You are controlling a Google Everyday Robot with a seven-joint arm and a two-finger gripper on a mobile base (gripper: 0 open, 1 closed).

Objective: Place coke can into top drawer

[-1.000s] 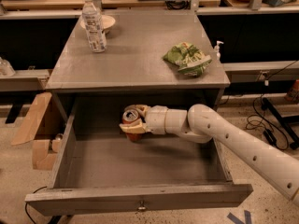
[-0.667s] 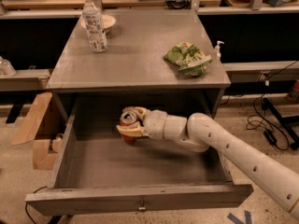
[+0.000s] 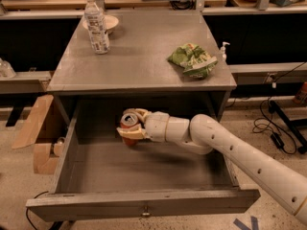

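Note:
The top drawer [image 3: 144, 206] is pulled fully open below the grey table; its front panel with a small round knob faces me. My gripper [image 3: 130, 123] reaches in from the right, inside the drawer's back half, and is opening around the coke can [image 3: 128, 127]. The red can with its silver top is upright between the tan fingers [image 3: 132, 133], at or just above the drawer floor; I cannot tell if it touches.
On the grey table [image 3: 139, 66] stand a clear water bottle [image 3: 96, 24] and a small bowl [image 3: 106, 22] at the back left, and a green chip bag [image 3: 192, 60] at the right. A cardboard box [image 3: 33, 133] sits on the floor left of the drawer. Cables lie at the right.
My gripper has moved slightly left inside the drawer, carrying the coke can with it.

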